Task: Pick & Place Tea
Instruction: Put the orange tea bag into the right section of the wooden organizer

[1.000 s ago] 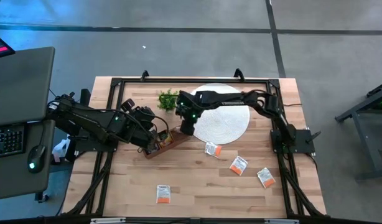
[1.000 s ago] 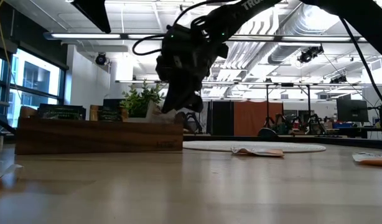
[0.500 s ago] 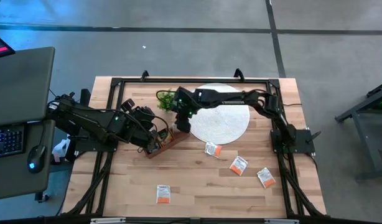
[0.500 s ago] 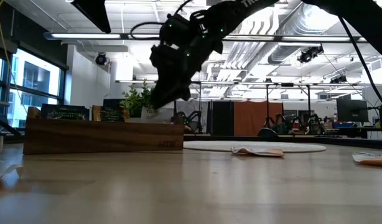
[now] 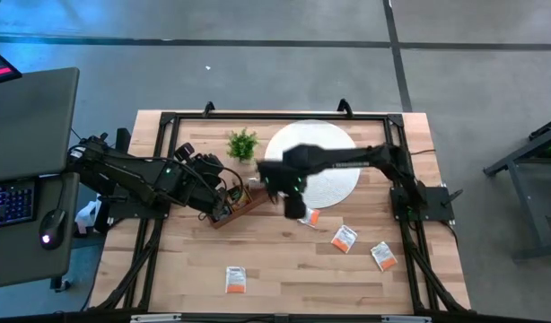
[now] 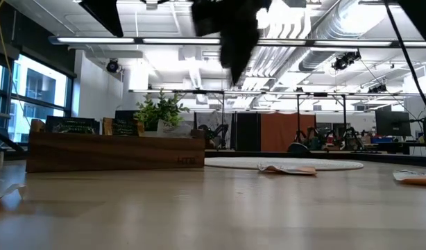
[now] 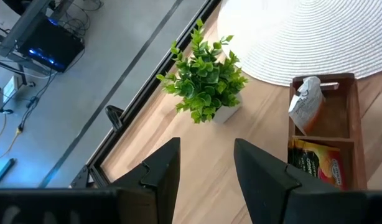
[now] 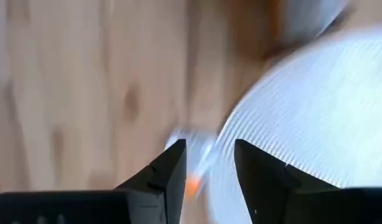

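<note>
The tea is small flat sachets. Three orange-and-white ones (image 5: 307, 216) (image 5: 345, 238) (image 5: 382, 256) lie on the wood near the white disc (image 5: 322, 161), and another (image 5: 235, 280) lies near the front edge. A pale sachet (image 7: 305, 104) and a dark one (image 7: 315, 163) stand in the brown wooden tray (image 7: 351, 127). My right gripper (image 8: 208, 163) is open, points down and hovers blurred over the sachet beside the disc's near rim (image 8: 192, 180). My left gripper (image 7: 206, 168) hangs open over the tray's left end, holding nothing.
A small green plant (image 5: 243, 144) stands behind the tray (image 5: 232, 206), by the disc's left rim. A black frame (image 5: 258, 117) runs around the tabletop. Bare wood lies between the tray and the front sachet.
My right gripper has risen from the tray's right end and swung toward the table's near right, to above the sachet beside the disc. It has tipped to point straight down. My left arm has kept still.
</note>
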